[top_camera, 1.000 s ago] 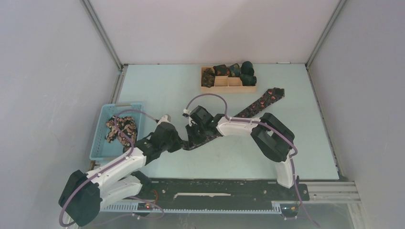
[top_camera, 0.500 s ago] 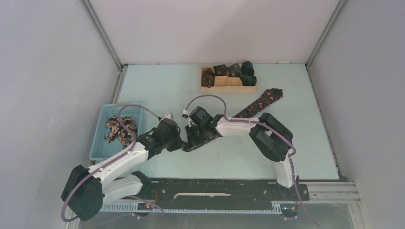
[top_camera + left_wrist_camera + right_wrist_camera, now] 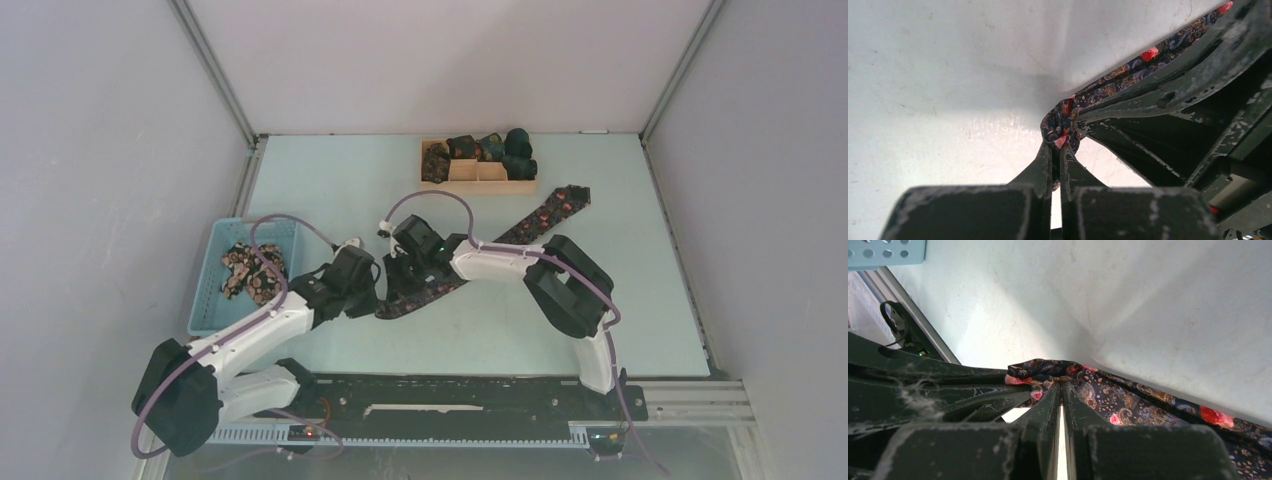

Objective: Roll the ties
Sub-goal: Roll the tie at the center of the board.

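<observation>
Top external: one tie (image 3: 540, 215) lies flat on the bench (image 3: 330, 190), long axis diagonal. Its near-left end is by the arms, its far end points to the far right, out to the right of the tray (image 3: 478, 186). Both claws meet at the near-left end

Left wrist: left claw (image 3: 1056, 148) pinched tight on a small fold of that end, fabric bunched at the tips. The other claw's fingers crowd in from the right, against the same fold

Right wrist: right claw (image 3: 1062, 388) likewise clamped on the turned-over end, with the rest of the tie trailing off right

So the free length lies up and right of both claws, and rolling should run along that axis, toward the far end. Left arm is nearer the end itself; right arm lies over the strip

Open bench on both sides of the tie. Basket (image 3: 215, 290) with loose ties (image 3: 255, 272) sits left, well apart. Rolled ties (image 3: 517, 152) fill part of the tray

Risk, as I judge it: the claws fouling each other, close as they are
</observation>
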